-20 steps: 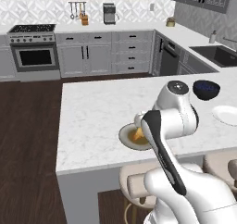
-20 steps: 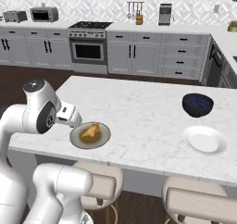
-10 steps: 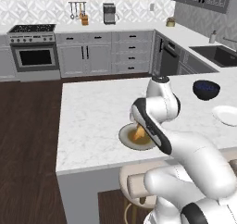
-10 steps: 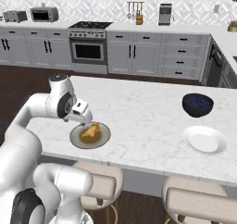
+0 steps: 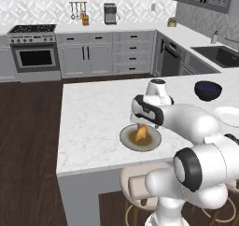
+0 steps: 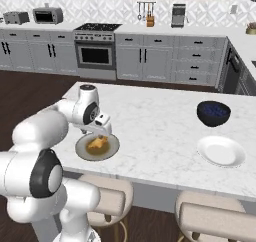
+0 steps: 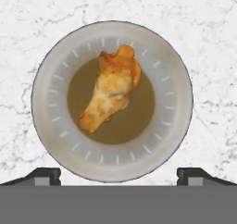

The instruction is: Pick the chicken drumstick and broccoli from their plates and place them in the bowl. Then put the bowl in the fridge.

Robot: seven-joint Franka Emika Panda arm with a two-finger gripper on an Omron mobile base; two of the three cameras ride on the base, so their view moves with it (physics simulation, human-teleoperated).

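Two risks show from the left base view: the gripper [image 5: 142, 122] hangs just above the drumstick [image 5: 141, 132] on the olive plate [image 5: 127, 140], and a descent off the meat's middle could, I judge, push it across the shallow plate or nudge the plate over the counter [image 5: 93, 122]. The dark bowl [image 5: 207, 90] and white plate [image 5: 228, 115] sit well apart to the right.

From the right base view, the hand sits over the same plate; the drumstick is a small golden lump near its centre.

In the hand view, the fingertips [image 7: 44, 176] stand wide open, holding nothing. The drumstick lies diagonal on the plate's dark centre, thick end up-right, narrow end down-left; jaws closing along its length could slip off it.
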